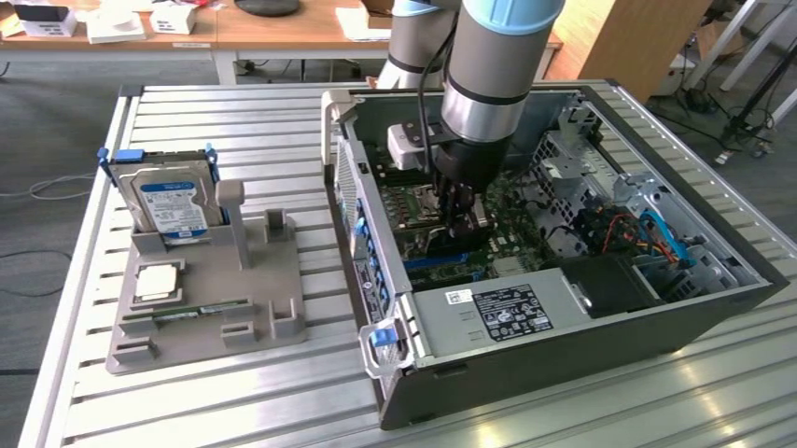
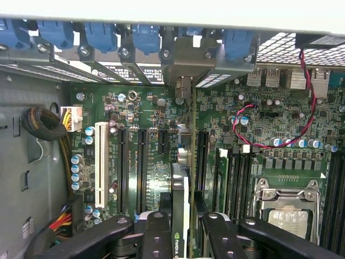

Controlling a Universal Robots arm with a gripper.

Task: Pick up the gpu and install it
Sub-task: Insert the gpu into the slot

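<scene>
My gripper is shut on the gpu, a thin card seen edge-on with a green logo on its near end. The card stands upright over the motherboard, in line with a black expansion slot. Its metal bracket sits at the rear slot openings under the blue latches. Whether the card's edge is in the slot, I cannot tell. In the exterior view my gripper reaches down into the open computer case, low over the board, with the arm hiding most of the card.
A CPU socket and memory slots lie beside the card, and a red-black wire loops above them. Outside the case, a grey fixture holds a hard drive and a memory stick. The power supply fills the case's near end.
</scene>
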